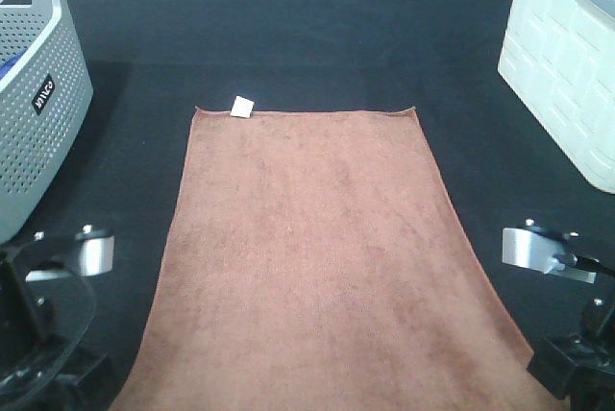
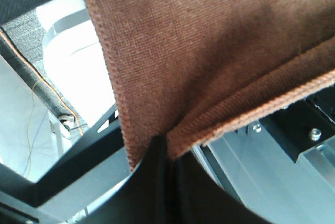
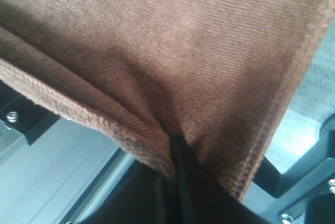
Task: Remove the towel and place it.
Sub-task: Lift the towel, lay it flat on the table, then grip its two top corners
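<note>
At table's (image 1: pixel 317 36) near edge, left gripper (image 2: pixel 165 148) & right gripper (image 3: pixel 172 148) each clench a towel (image 1: pixel 317 257) corner; far edge lies flat, w/ bare table beyond.

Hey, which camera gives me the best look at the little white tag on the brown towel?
The exterior high view. There the white tag lies in plain sight on the far edge of the towel, near its left corner. Both wrist views show only brown cloth and stitched edge pinched in shut jaws; no tag appears.
</note>
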{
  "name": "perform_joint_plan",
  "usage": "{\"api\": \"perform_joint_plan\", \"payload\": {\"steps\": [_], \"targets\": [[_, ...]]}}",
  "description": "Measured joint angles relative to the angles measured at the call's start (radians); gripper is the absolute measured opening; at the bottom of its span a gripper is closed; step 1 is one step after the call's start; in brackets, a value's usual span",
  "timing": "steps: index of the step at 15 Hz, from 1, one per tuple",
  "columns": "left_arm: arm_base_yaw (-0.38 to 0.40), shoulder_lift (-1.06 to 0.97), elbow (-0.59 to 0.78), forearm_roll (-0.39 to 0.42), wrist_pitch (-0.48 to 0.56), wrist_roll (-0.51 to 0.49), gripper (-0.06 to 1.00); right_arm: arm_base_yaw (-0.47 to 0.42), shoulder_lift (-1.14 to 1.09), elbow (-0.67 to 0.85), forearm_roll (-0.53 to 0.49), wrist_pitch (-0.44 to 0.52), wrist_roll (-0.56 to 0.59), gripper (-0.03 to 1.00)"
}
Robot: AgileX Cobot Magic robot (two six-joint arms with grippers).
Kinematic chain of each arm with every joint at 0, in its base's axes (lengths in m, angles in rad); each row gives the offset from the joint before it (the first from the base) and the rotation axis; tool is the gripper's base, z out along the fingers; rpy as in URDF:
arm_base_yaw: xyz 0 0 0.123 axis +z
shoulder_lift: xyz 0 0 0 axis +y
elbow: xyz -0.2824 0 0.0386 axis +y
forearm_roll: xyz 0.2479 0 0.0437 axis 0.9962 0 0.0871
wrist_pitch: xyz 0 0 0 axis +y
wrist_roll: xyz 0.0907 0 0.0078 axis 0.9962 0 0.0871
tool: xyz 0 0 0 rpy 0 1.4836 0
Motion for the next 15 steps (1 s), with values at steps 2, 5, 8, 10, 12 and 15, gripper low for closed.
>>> {"api": "perform_joint_plan", "payload": {"steps": [2,5,8,10,12,15], "targets": [[0.0,0.003,-0.03,0.003,0.001,0.008,0.0,0.0,0.022,0.0,-0.019,-0.043,-0.009,0.0],[0.0,0.058,-0.035,-0.005,0.007,0.046,0.0,0.0,0.037,0.0,-0.024,-0.106,-0.018,0.0],[-0.02,0.122,-0.071,-0.005,0.017,0.072,0.0,-0.001,0.055,0.0,-0.029,-0.128,-0.026,0.0],[-0.079,0.176,-0.118,0.003,0.025,0.085,0.0,-0.002,0.065,0.002,-0.027,-0.133,-0.04,0.0],[-0.122,0.228,-0.143,0.005,0.027,0.086,0.0,-0.002,0.069,0.002,-0.022,-0.134,-0.05,0.0],[-0.164,0.257,-0.169,0.007,0.028,0.086,0.03,-0.003,0.072,0.002,-0.019,-0.137,-0.051,0.01]]}}
